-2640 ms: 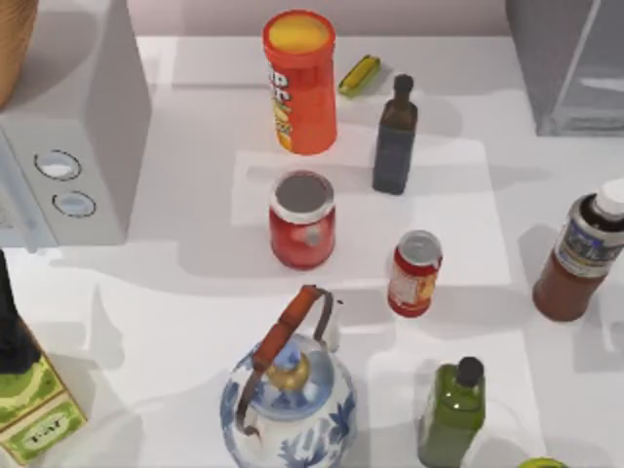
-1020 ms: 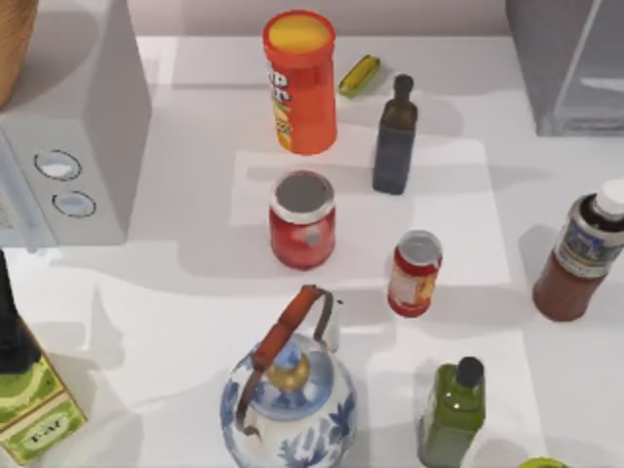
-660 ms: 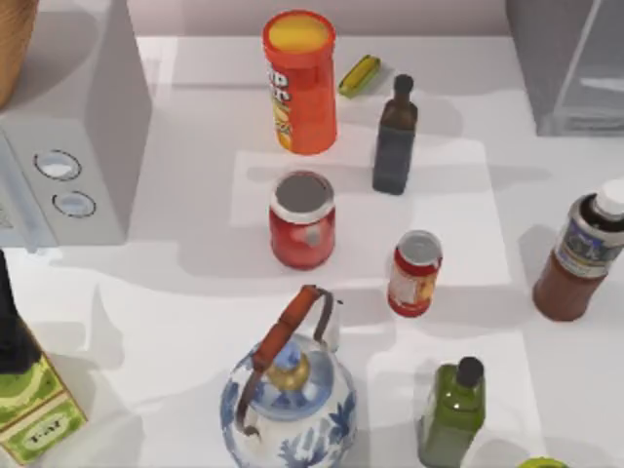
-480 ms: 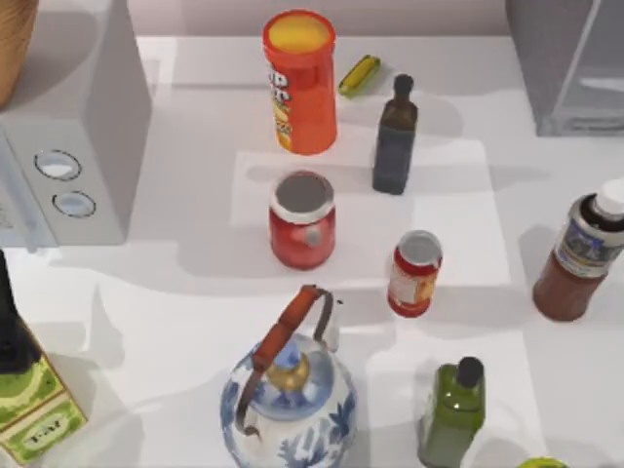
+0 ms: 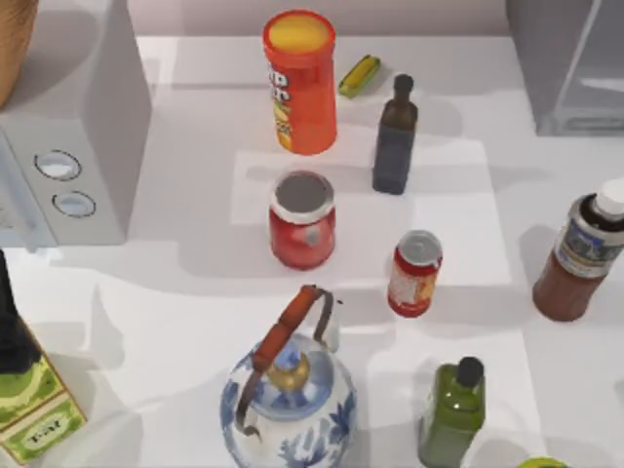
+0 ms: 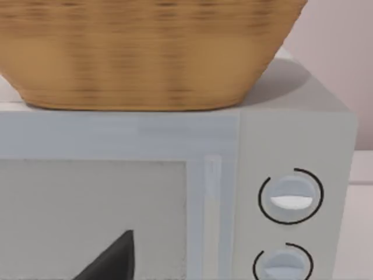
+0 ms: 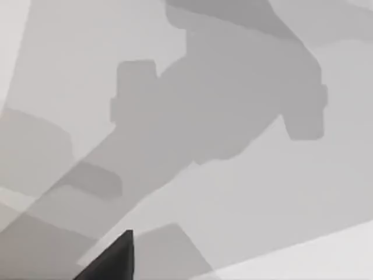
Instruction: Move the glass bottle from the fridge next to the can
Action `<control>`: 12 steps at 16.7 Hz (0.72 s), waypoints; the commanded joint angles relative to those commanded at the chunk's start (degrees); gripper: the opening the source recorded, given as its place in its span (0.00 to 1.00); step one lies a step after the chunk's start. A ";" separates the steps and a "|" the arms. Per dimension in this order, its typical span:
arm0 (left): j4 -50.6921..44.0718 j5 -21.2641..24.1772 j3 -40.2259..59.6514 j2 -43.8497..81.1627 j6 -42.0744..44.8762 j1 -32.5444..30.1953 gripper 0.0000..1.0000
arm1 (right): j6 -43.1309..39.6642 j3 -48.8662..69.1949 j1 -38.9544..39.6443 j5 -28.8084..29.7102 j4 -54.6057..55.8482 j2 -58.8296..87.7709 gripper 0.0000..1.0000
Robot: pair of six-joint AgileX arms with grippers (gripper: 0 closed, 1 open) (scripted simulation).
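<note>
White table (image 5: 175, 312) under soft crossing shadows, perhaps a pale pinkish wall (image 5: 390, 15) behind.

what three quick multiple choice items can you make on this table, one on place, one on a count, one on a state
1. Where does the glass bottle stand?
A. inside the fridge
B. on the table near its right edge
C. touching the can

2. How many bottles with black caps stand on the white tabletop between the white box and the fridge?
A. one
B. two
C. four

3. What is the state of the can?
A. upright, apart from the glass bottle
B. lying on its side
C. stacked on the red jar

Answers: 1 B, it stands on the table in front of the fridge, outside it. 2 B, the dark square bottle and the green bottle. 3 A, its silver top faces up with bare table between the two.
</note>
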 joint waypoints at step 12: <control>0.00 0.00 0.00 0.00 0.00 0.00 1.00 | -58.50 18.55 -52.18 -27.03 -0.58 59.26 1.00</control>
